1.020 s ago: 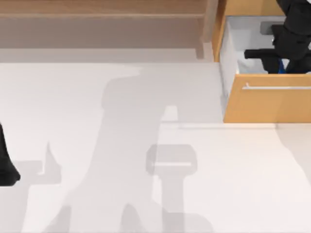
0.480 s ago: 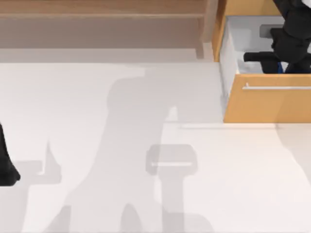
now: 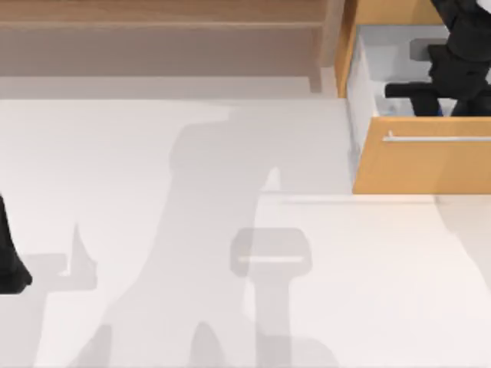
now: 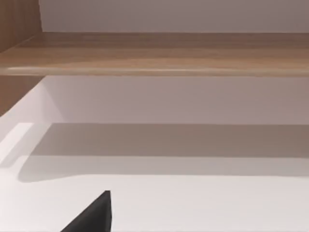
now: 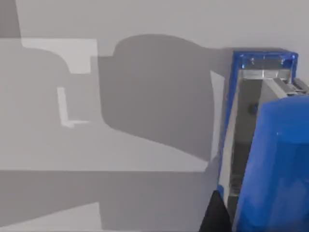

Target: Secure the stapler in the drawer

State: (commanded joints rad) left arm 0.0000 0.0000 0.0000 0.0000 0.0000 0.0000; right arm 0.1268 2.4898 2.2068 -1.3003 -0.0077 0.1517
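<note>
The drawer (image 3: 430, 165) stands pulled out at the table's back right, with an orange-brown wood front, a silver bar handle (image 3: 437, 139) and white inner walls (image 3: 360, 92). My right gripper (image 3: 445, 107) reaches down into it, just behind the front panel. It is shut on the blue stapler (image 3: 443, 110), of which a sliver shows between the black fingers. In the right wrist view the stapler (image 5: 270, 159) is close up, with its silver-grey metal channel facing the drawer's white floor (image 5: 145, 96) and one black finger (image 5: 212, 215) against its side. My left gripper (image 3: 11, 268) is parked at the table's left edge.
A wooden shelf unit (image 3: 169, 38) runs along the back of the table and also appears in the left wrist view as a wooden ledge (image 4: 154, 53). The white tabletop (image 3: 230, 230) spreads between the two arms, crossed by the arms' shadows.
The right gripper has sunk slightly deeper into the drawer with the stapler, so less blue shows from above. The left arm has not moved.
</note>
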